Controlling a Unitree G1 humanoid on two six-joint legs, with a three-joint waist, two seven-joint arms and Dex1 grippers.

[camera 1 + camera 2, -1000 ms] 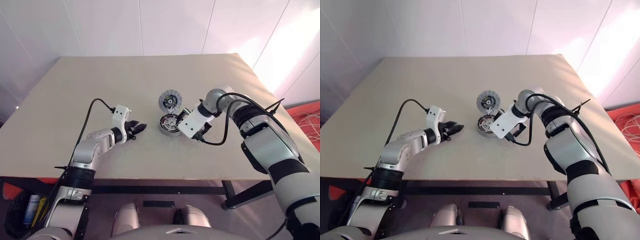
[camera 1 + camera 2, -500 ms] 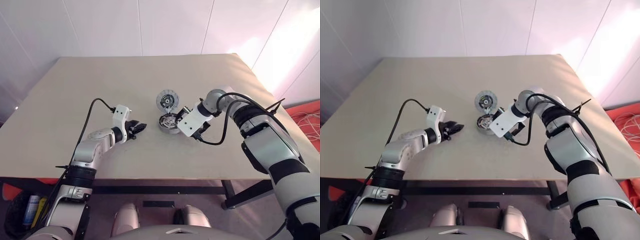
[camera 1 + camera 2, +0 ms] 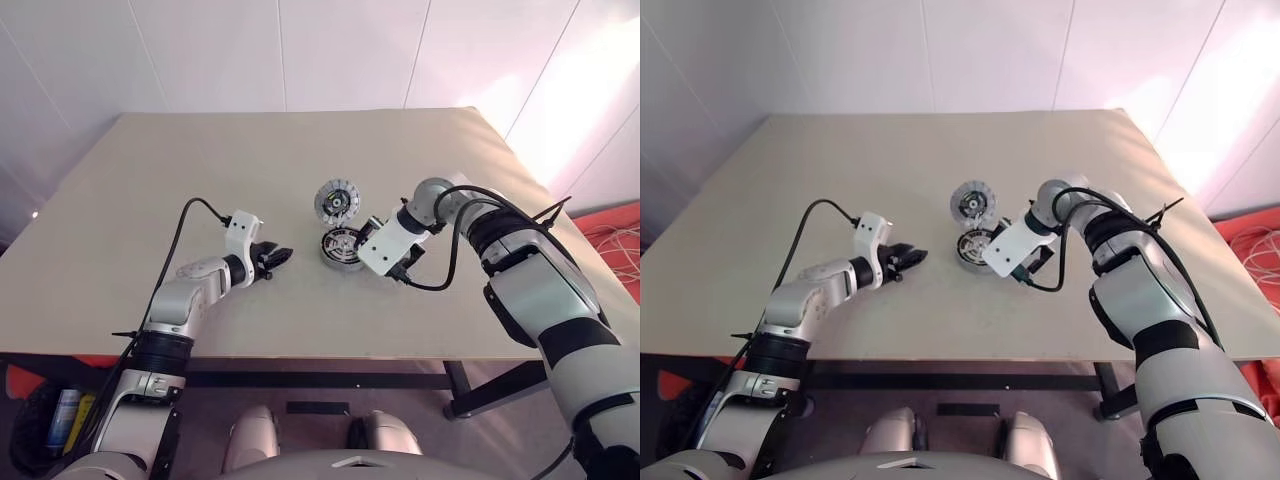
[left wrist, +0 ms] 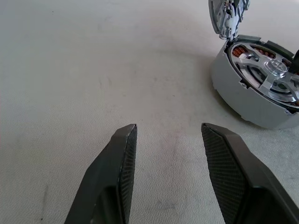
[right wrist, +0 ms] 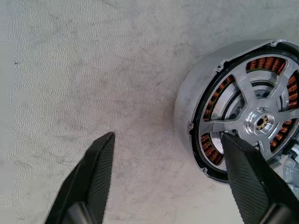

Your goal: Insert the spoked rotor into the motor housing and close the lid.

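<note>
The housing (image 5: 243,112) sits on the table (image 3: 250,170), near its middle. The rotor (image 5: 254,119) lies seated inside the housing, silvery spokes and hub facing up, copper windings visible between the spokes. The lid (image 3: 338,199) stands tilted up from the housing's far edge, inner face toward the camera, not closed.

Right gripper (image 5: 168,158): points steeply down just beside the housing, on its right side in the head views. Jaws stand wide apart and grip nothing. In the right wrist view one finger (image 5: 91,175) is over bare table, clear of the housing; the other finger (image 5: 247,175) overlaps the rim of the housing and the rotor's edge. Whether that finger touches the rim cannot be told. The housing lies mostly outside the gap between the jaws, off to one finger's side.

Left gripper (image 4: 168,133): held low over the table, well left of the housing, pointing toward it. Jaws are partly apart and empty, with bare table between them. The housing and raised lid appear ahead of it, apart from both fingertips.
</note>
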